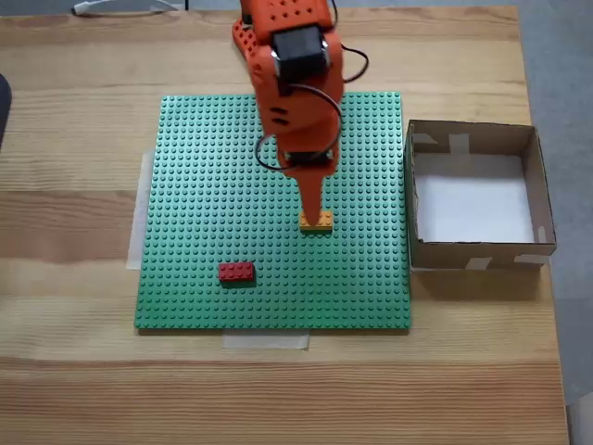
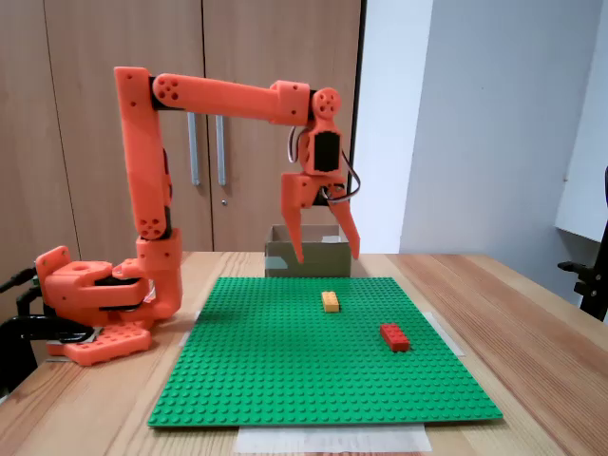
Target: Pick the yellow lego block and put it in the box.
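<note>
The yellow lego block (image 1: 316,222) (image 2: 330,301) lies on the green studded baseplate (image 1: 204,185) (image 2: 266,370), right of centre in the top-down fixed view. My orange gripper (image 1: 312,209) (image 2: 328,255) hangs open straight above it, and the side-on fixed view shows a clear gap between the fingertips and the block. Nothing is between its fingers (image 2: 297,249). The box (image 1: 477,250) (image 2: 275,258), brown cardboard with a white floor, stands empty just off the baseplate's right edge in the top-down view. In the side-on view it sits behind the gripper.
A red brick (image 1: 236,272) (image 2: 394,336) lies on the baseplate, nearer the front edge in the top-down view. The arm's base (image 2: 95,304) stands on the wooden table (image 1: 74,232) beyond the plate. Tape strips (image 1: 264,340) hold the plate's edges.
</note>
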Controlling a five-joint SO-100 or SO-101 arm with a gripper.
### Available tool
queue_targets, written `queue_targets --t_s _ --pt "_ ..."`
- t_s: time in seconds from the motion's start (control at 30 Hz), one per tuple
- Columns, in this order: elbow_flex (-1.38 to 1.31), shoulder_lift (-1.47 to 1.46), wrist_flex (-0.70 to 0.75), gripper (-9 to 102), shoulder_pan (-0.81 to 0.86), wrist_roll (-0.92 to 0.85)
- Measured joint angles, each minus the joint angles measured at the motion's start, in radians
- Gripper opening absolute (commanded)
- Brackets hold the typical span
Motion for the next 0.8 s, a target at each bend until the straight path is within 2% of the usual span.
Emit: queue_targets --t_s 0.3,0.8 --pt "0.084 -0.075 -0.124 37 0.02 -0.014" --pt "0.146 -0.097 -0.245 35 0.008 -0.061"
